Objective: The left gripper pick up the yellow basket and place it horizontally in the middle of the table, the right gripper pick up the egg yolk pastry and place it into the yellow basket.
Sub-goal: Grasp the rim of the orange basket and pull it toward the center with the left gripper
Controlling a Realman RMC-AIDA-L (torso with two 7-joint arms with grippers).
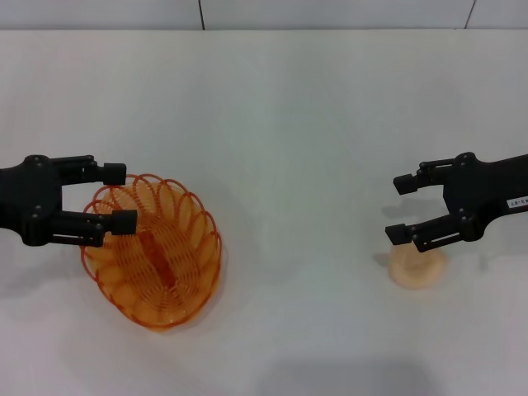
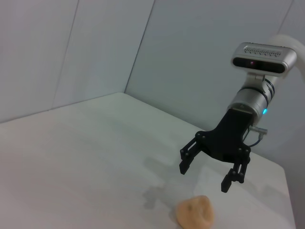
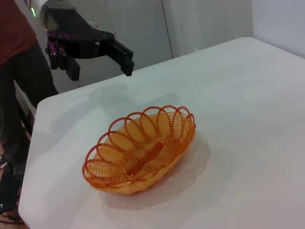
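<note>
**Approach to the basket rim: left tool poised, right tool waiting over the pastry**

The yellow basket [image 1: 153,252] is the reference landmark. It stands upright on the white counter [image 1: 289,124], on the robot's left side, its long axis running diagonally rather than across the counter. The left tool [image 1: 117,196] hovers at the basket's far-left rim, fingers apart, one fingertip [image 1: 124,220] overlapping the scalloped loops in the head view; the right wrist view shows it raised above and behind the basket, apart from the rim. Well to the right of the basket, the right tool [image 1: 401,209] hangs with fingers spread just above the egg yolk pastry [image 1: 417,266], which rests on the counter untouched; the left wrist view confirms a gap between fingertips and pastry.

The step in hand appears to be the grasp of the basket. To do it well, the left tool should probably descend so that one finger passes inside the rim and the other outside, closing on the wire wall, not on a single loop crest, which may flex or slip. The open weave is likely light and springy, so a moderate grip and a level lift should limit swinging. A turn of the wrist will be needed to lay the long axis horizontally at mid-counter. The right tool is best held off until the basket is set down.
</note>
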